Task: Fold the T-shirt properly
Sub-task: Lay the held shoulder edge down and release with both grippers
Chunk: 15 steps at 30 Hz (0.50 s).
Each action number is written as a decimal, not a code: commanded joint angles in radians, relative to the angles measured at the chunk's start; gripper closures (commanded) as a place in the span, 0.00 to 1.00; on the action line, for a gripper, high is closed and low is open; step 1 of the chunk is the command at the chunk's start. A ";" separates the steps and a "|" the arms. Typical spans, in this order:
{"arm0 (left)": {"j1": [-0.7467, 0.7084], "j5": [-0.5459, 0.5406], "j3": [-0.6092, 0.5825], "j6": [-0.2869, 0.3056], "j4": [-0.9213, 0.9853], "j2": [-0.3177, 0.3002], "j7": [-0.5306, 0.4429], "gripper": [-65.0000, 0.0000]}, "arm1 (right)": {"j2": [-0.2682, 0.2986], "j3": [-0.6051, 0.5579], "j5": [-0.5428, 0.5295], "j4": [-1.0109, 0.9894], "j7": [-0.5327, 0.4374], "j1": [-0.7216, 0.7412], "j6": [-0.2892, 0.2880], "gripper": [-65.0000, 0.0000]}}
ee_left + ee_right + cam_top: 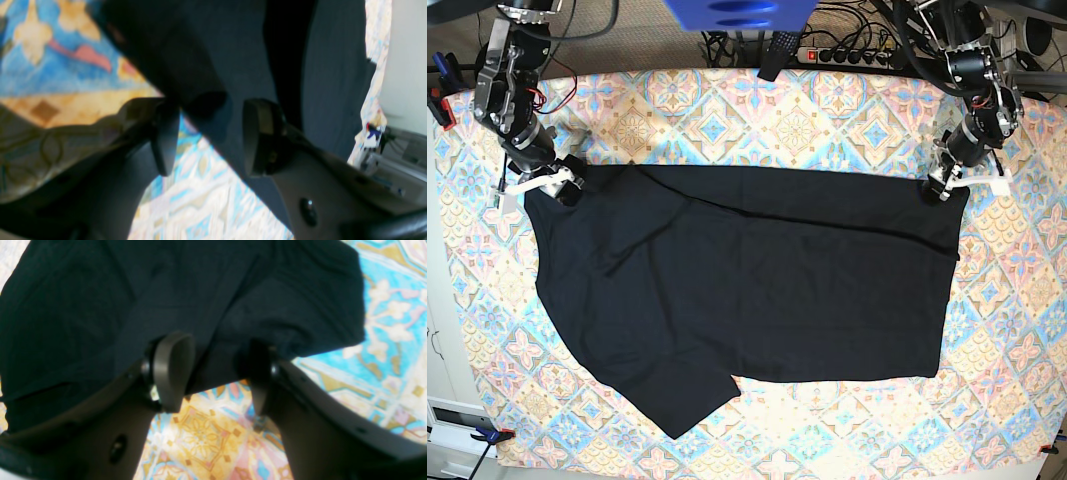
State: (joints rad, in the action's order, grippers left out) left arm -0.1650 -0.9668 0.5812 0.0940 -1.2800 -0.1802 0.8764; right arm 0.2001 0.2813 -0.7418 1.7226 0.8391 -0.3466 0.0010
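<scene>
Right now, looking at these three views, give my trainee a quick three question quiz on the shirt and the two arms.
1. True or false: the T-shirt lies spread on the patterned cloth.
2. Which corners do the left gripper and right gripper sit at: far or near?
3. Fill in: the shirt's colour is ____.

Key: 1 true; 2 far; 3 black.
</scene>
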 commanded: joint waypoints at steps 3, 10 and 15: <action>0.063 0.010 -0.002 -0.006 0.066 -0.009 -0.009 0.56 | 0.012 0.003 -0.012 0.017 -0.016 0.005 -0.006 0.54; 0.155 0.010 -0.003 -0.003 0.167 -0.009 -0.001 0.92 | 0.012 0.012 -0.014 0.009 -0.016 -0.010 -0.006 0.54; 0.153 0.009 -0.003 -0.003 0.165 -0.009 0.013 1.00 | 0.002 0.075 -0.046 -0.065 -0.016 -0.010 -0.005 0.53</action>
State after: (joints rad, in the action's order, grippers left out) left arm -0.0170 -0.9619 0.5781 0.0940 -1.1049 -0.1806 0.8833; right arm 0.1894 0.3462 -0.7918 1.6459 0.8375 -0.3595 -0.0029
